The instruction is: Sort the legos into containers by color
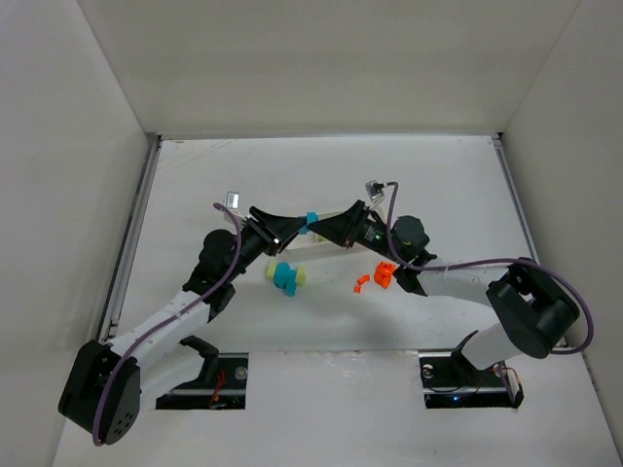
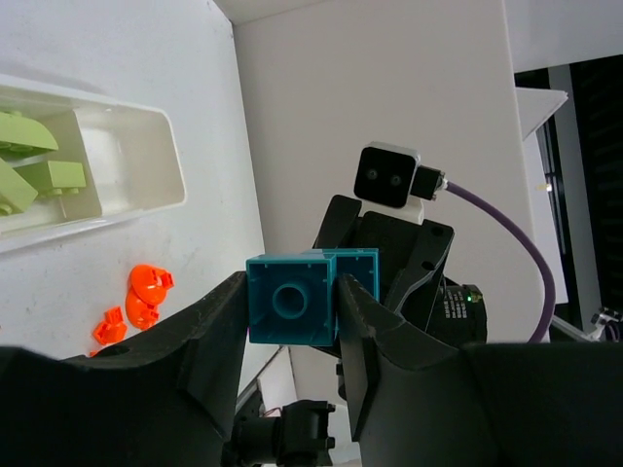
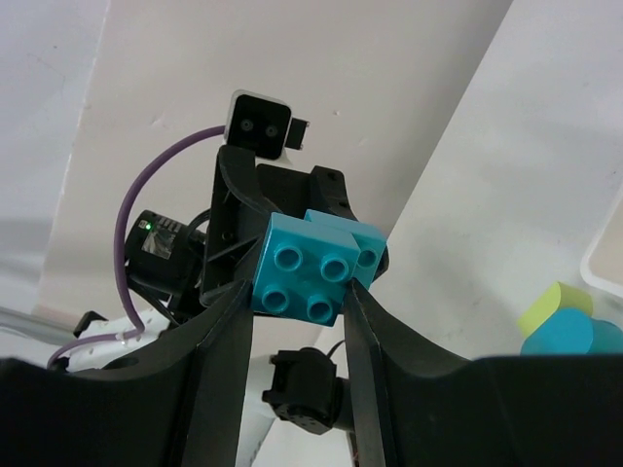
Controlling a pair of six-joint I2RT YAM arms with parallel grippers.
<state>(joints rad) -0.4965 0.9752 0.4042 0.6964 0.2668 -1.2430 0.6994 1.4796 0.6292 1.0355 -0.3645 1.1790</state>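
Observation:
Two cyan legos [image 1: 311, 218] stuck together with an offset hang in the air between my two grippers, above the white tray [image 1: 313, 253]. My left gripper [image 2: 292, 286] is shut on the one whose hollow underside [image 2: 292, 302] faces its camera. Gripped by my right gripper [image 3: 300, 292] is the one showing its studs [image 3: 304, 277]. Pale yellow-green legos [image 2: 39, 165] lie in the tray's middle compartment [image 2: 136, 156]. Orange legos [image 1: 384, 275] lie loose on the table. A cyan and a yellow-green lego [image 1: 287, 277] sit together near the left arm.
White walls close the table in on the left, back and right. A metal rail [image 1: 131, 233] runs along the left edge. Both arms meet high over the middle, nose to nose. A small orange piece [image 1: 358, 284] lies apart from the others.

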